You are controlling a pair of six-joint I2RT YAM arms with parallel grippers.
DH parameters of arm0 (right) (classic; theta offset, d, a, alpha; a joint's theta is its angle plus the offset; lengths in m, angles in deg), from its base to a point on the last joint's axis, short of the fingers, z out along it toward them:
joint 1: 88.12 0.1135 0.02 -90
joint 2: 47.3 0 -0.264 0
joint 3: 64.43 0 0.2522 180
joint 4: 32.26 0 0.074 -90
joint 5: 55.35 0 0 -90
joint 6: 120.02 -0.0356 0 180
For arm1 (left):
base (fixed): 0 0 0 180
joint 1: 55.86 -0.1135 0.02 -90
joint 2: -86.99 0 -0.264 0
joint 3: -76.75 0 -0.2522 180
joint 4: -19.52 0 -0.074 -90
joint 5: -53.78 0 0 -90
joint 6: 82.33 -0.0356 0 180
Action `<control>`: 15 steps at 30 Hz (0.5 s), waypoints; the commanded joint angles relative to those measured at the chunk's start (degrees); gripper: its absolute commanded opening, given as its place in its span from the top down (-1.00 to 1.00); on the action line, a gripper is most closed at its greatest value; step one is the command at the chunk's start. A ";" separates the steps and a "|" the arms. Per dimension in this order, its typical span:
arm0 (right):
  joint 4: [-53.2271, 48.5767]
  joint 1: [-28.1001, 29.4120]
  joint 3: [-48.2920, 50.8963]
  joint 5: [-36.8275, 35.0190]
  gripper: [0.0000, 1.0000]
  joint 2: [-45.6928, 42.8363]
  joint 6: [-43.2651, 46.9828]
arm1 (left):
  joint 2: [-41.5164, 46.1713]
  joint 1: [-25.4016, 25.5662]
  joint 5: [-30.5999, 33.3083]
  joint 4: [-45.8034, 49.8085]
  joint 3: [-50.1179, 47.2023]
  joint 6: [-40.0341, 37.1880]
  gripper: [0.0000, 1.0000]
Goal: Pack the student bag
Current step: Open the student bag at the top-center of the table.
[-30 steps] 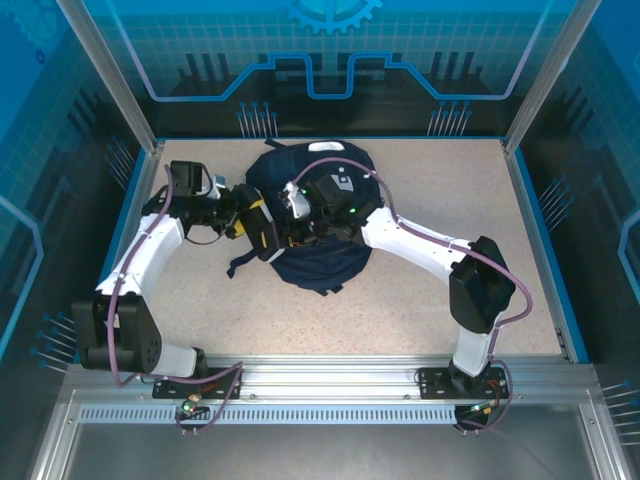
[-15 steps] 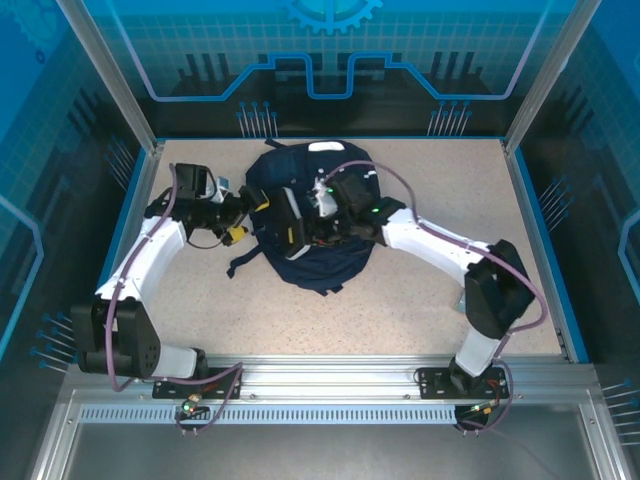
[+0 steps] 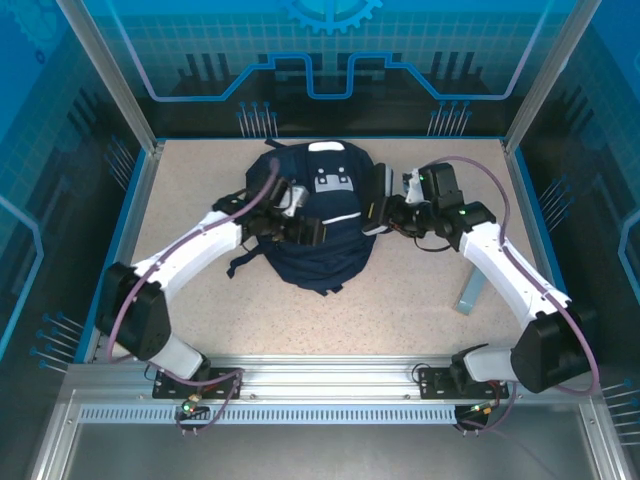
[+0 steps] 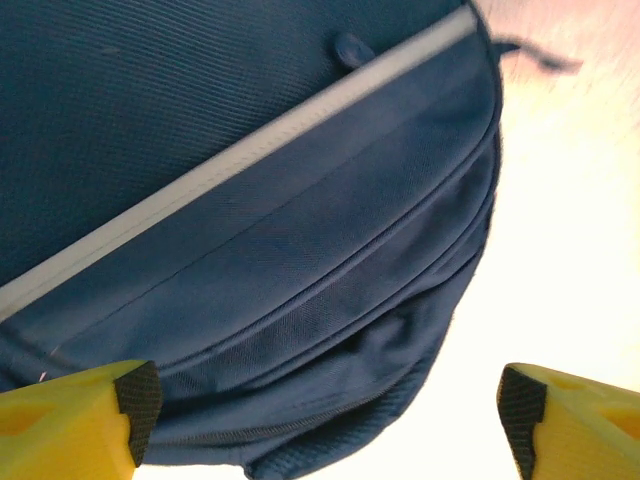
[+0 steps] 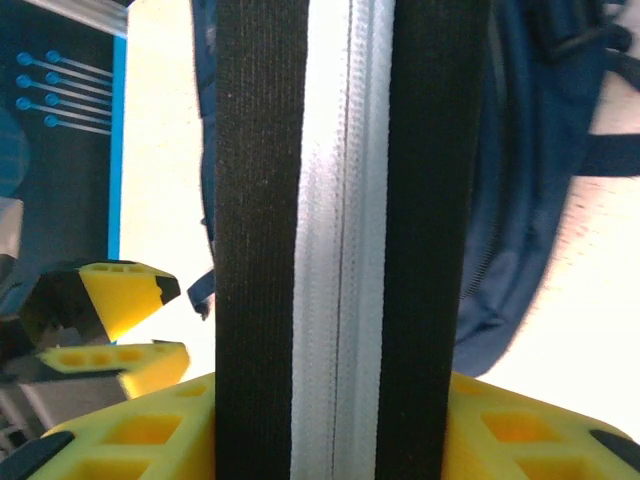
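The navy student bag (image 3: pixel 330 250) lies flat mid-table, its white patch (image 3: pixel 333 181) toward the far end. My left gripper (image 3: pixel 300 229) hovers open over the bag's left half. In the left wrist view its yellow fingers (image 4: pixel 70 420) stand wide apart above the bag's zipped lower pocket (image 4: pixel 300 300). My right gripper (image 3: pixel 388 213) sits at the bag's right edge, shut on a black pouch (image 3: pixel 378 198) with a white zipper strip. That pouch (image 5: pixel 345 200) stands upright between the yellow fingers (image 5: pixel 150 430), with the bag (image 5: pixel 520 200) behind it.
The speckled table (image 3: pixel 420 310) has a blue raised rim (image 3: pixel 535 230) on three sides. A small pale blue object (image 3: pixel 469 290) stands on the table under my right forearm. In the right wrist view the left gripper (image 5: pixel 120 320) appears beyond the pouch.
My right arm has swung from over the bag's middle to its right side. My left gripper has moved right, from the bag's left edge onto the bag.
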 commanded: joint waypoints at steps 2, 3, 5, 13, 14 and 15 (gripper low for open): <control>-4.00 -3.14 2.94 0.29 0.01 -3.08 0.47 | -6.01 3.59 6.87 0.41 4.97 -16.06 -0.59; -3.79 -3.76 3.64 0.74 0.01 -3.49 0.24 | -7.43 4.64 8.75 0.67 5.62 -19.48 -0.55; -3.60 -4.29 4.56 0.97 0.00 -4.11 0.10 | -10.35 6.02 12.35 1.54 7.26 -24.46 -0.47; -3.80 -4.90 4.89 1.47 -0.01 -4.34 -0.07 | -18.00 6.50 14.34 3.87 13.11 -31.48 -0.36; -3.71 -4.84 4.94 1.56 -0.01 -4.26 -0.06 | -19.00 6.50 14.00 4.90 14.01 -32.31 -0.35; -3.71 -4.88 4.81 1.64 -0.01 -4.29 -0.16 | -19.83 6.59 14.50 5.67 14.62 -33.05 -0.33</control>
